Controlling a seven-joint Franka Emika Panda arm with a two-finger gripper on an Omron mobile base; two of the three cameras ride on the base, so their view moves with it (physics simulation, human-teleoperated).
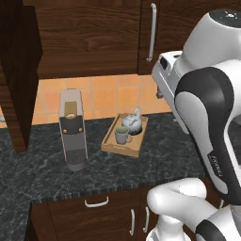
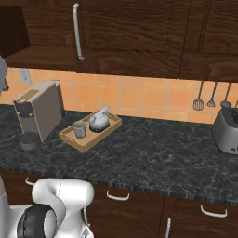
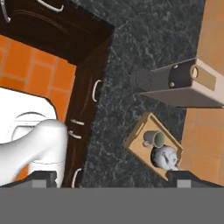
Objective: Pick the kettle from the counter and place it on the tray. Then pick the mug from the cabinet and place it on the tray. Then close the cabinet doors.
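The tray sits on the dark speckled worktop, near the orange tiled backsplash, and it carries both task items. The kettle stands in the half of the tray nearer the wall, its spout pointing up and toward the wall, and the mug stands just beside it in the half nearer the worktop's front edge. From the right base view the same pair reads with the mug to the left and the kettle to the right, inside the tray.

A beige-and-black coffee machine stands upright on the worktop just to the left of the tray, apart from it. Further right along the worktop is a silver toaster, well apart from the tray, with utensils hanging on the tiles above it.

Above the worktop, one cabinet door stands swung open at the left of the left base view, edge-on. The other door, with its long silver bar handle, lies flush with the cabinet front.

The hand view looks down from high above the worktop at the tray, mug, kettle and coffee machine. The tool shows its two dark tips wide apart at the bottom corners, open and holding nothing.
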